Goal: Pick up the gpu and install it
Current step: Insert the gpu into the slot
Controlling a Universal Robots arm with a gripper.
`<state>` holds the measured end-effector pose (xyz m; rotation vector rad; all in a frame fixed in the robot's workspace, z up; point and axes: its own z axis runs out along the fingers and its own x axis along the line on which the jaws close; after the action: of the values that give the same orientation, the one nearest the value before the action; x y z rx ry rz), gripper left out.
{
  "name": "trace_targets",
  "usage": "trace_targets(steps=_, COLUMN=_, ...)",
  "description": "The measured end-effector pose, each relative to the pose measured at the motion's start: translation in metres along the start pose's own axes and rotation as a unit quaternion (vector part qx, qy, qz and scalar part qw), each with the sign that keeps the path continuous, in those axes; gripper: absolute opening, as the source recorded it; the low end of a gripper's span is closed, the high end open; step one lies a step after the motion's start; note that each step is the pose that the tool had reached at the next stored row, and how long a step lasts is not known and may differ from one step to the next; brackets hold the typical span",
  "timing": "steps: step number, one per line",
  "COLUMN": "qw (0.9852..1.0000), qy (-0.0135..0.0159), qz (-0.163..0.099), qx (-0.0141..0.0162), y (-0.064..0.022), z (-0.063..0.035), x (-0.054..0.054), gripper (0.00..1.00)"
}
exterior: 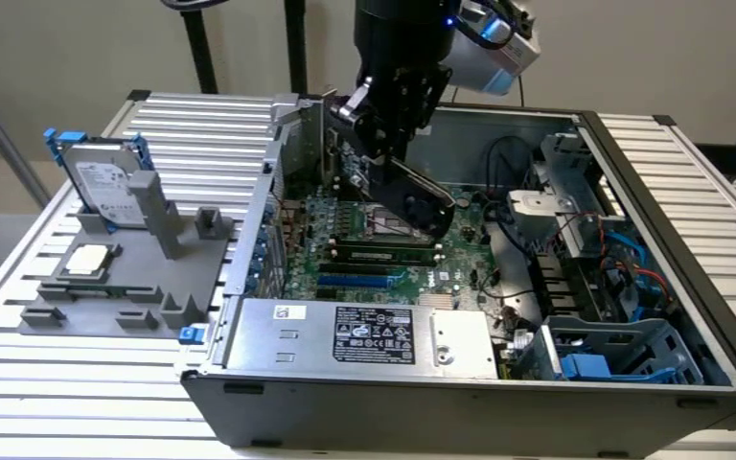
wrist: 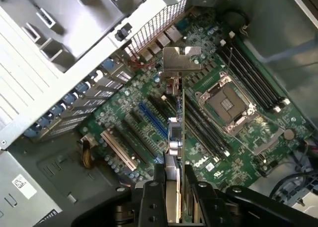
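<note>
The gpu (exterior: 353,165) is a thin greenish card with a silvery bracket (wrist: 181,59) at one end. It hangs on edge inside the open computer case (exterior: 675,201), above the motherboard (exterior: 368,251). My gripper (exterior: 383,123) is shut on it from above. In the wrist view the gpu (wrist: 177,132) runs edge-on away from my gripper (wrist: 175,187), with a black finger (wrist: 158,183) on each side. The card's lower edge hovers over the expansion slots, near the blue slot (wrist: 153,119). It touches no slot.
A silver hard drive with blue rails (exterior: 103,182) and a small square processor chip (exterior: 88,259) sit on a grey fixture (exterior: 112,287) at the exterior view's left. Inside the case are the CPU socket (wrist: 229,106), memory slots (wrist: 256,78), power supply (exterior: 357,335) and cables (exterior: 573,240).
</note>
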<state>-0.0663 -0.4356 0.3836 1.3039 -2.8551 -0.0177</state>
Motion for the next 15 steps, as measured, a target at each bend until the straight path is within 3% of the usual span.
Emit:
trace_targets(steps=3, qw=0.9996, qy=0.0002, qz=-0.027, qx=0.0, y=0.0, z=0.002, x=0.0, gripper=0.0)
trace_targets(steps=7, qw=0.998, qy=0.0006, qz=-0.063, qx=0.0, y=0.0, z=0.0046, x=0.0, gripper=0.0)
trace_targets(steps=11, qw=0.995, qy=0.0009, qz=-0.1, qx=-0.0001, y=-0.0001, z=0.0073, x=0.0, gripper=0.0)
trace_targets(steps=15, qw=0.9907, qy=0.0013, qz=-0.136, qx=-0.0001, y=-0.0001, z=0.0115, x=0.0, gripper=0.0)
